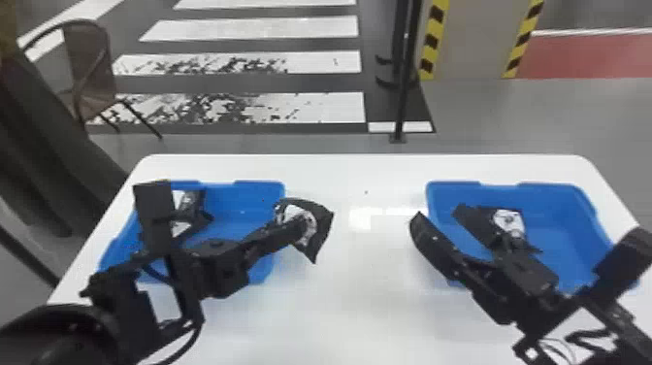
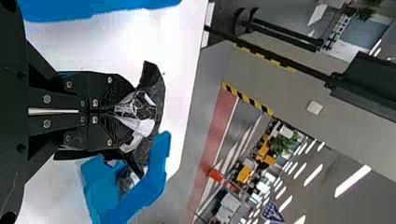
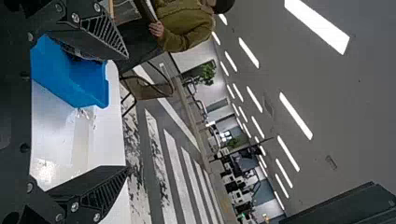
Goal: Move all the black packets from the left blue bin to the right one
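My left gripper (image 1: pixel 296 228) is shut on a black packet (image 1: pixel 322 228) with a silvery-white patch, just right of the left blue bin (image 1: pixel 257 194) and over the white table. In the left wrist view, the left gripper (image 2: pixel 128 112) pinches this packet (image 2: pixel 158 100) between its tips. Another black packet (image 1: pixel 198 206) lies in the left bin, partly behind the left arm. My right gripper (image 1: pixel 463 235) is open at the left side of the right blue bin (image 1: pixel 572 213); a black packet (image 1: pixel 473 221) lies inside. The right wrist view shows the right gripper (image 3: pixel 126 111) with widely parted fingers.
The white table (image 1: pixel 359 170) has bare surface between the bins. Behind it stand a black post (image 1: pixel 401 97) and, at the left, a chair (image 1: pixel 89 73). Both forearms reach over the table's near part.
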